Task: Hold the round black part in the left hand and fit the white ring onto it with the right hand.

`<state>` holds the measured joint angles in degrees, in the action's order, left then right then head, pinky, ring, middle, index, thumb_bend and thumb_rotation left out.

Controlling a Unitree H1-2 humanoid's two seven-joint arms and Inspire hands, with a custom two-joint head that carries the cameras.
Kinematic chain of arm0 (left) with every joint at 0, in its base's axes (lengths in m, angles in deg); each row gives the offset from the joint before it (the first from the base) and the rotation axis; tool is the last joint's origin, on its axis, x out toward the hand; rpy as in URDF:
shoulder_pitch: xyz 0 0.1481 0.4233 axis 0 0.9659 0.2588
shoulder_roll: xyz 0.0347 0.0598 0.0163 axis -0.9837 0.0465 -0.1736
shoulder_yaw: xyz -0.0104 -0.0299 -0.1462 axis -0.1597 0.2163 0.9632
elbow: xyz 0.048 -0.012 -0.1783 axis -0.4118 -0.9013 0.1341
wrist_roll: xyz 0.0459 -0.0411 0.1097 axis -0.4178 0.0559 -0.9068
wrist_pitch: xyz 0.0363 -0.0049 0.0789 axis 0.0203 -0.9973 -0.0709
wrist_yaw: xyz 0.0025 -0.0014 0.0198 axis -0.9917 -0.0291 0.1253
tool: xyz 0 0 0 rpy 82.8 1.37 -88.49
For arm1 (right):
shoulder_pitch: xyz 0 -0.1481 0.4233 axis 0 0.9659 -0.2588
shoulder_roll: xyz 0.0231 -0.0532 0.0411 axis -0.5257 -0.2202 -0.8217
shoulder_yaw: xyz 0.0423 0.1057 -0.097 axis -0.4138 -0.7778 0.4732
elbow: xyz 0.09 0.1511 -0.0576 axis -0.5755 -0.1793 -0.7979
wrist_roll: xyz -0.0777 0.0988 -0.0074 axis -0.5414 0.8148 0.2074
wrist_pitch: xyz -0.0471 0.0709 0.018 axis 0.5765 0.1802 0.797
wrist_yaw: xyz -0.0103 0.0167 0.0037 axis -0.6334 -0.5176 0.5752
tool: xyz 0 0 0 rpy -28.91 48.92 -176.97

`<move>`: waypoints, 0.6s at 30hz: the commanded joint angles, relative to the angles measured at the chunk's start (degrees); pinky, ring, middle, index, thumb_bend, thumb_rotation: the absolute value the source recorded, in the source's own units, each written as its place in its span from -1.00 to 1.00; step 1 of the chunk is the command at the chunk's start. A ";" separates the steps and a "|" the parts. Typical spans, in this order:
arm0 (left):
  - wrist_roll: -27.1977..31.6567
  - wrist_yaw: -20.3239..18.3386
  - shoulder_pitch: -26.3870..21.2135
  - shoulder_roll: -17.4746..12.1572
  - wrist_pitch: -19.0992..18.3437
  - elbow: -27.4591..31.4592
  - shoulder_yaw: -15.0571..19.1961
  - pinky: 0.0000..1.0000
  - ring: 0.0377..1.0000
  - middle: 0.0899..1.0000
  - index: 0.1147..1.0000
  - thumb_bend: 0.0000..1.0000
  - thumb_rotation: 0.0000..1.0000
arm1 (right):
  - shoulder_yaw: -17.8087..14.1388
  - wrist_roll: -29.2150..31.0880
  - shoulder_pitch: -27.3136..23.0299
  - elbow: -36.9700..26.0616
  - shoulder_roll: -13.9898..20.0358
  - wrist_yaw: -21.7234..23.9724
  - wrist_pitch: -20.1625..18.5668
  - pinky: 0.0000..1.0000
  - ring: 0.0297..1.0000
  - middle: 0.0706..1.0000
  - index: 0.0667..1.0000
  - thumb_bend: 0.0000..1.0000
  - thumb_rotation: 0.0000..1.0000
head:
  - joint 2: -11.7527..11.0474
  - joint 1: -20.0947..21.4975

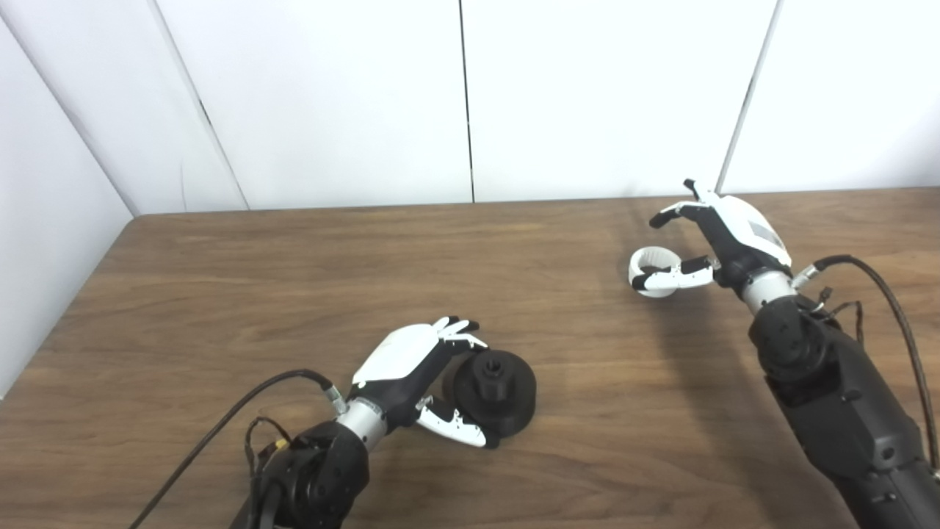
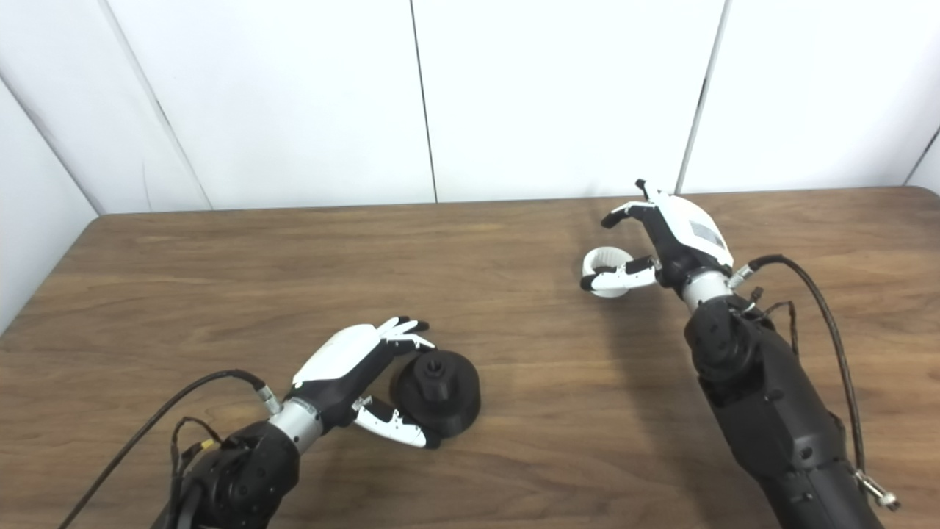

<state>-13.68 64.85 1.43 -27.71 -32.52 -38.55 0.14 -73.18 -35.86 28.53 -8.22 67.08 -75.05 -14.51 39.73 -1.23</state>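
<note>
The round black part (image 1: pixel 496 393) lies flat on the wooden table (image 1: pixel 294 279), its threaded hub pointing up. My left hand (image 1: pixel 411 367) is open at its left side, with the fingers at its back rim and the thumb at its front rim; the part rests on the table. The white ring (image 1: pixel 653 255) lies on the table at the right rear. My right hand (image 1: pixel 723 235) is open over it, with the thumb lying across the ring's front and the fingers raised above and behind it. Both show in the right eye view: the part (image 2: pixel 438 393) and the ring (image 2: pixel 606 257).
White wall panels (image 1: pixel 470 95) stand along the table's far edge, and a side panel stands at the left. Black cables (image 1: pixel 896 316) trail from both wrists. The two hands are far apart, with bare wood between them.
</note>
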 commanded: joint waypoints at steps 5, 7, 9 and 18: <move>0.04 1.19 -1.88 -0.11 1.03 -0.69 0.27 0.89 1.00 0.90 0.34 0.85 -0.43 | -0.03 -0.25 -4.97 2.44 2.41 0.05 2.83 1.00 1.00 1.00 0.38 0.77 -0.36 | -0.14 0.03; 0.00 1.20 -1.90 -0.08 1.04 -0.73 0.23 0.89 1.00 0.91 0.34 0.85 -0.43 | 0.13 -0.28 -5.26 3.27 2.65 0.11 3.10 1.00 1.00 1.00 0.39 0.76 -0.37 | -0.17 0.04; -0.18 1.22 -1.92 -0.08 1.07 -0.78 0.14 0.89 1.00 0.90 0.34 0.85 -0.42 | 0.43 -0.53 -5.50 3.84 2.90 0.19 3.21 1.00 1.00 1.00 0.40 0.75 -0.35 | -0.28 -0.07; -0.40 0.61 -1.97 -0.16 0.25 -0.18 0.10 0.90 1.00 0.91 0.35 0.84 -0.45 | 0.75 -0.24 -6.37 6.36 3.29 0.84 3.54 1.00 1.00 0.98 0.41 0.77 -0.30 | -0.20 0.06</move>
<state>-13.63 65.17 1.17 -27.67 -32.28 -39.02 0.13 -72.19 -35.88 25.96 -1.15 69.08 -73.77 -12.57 39.46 -1.14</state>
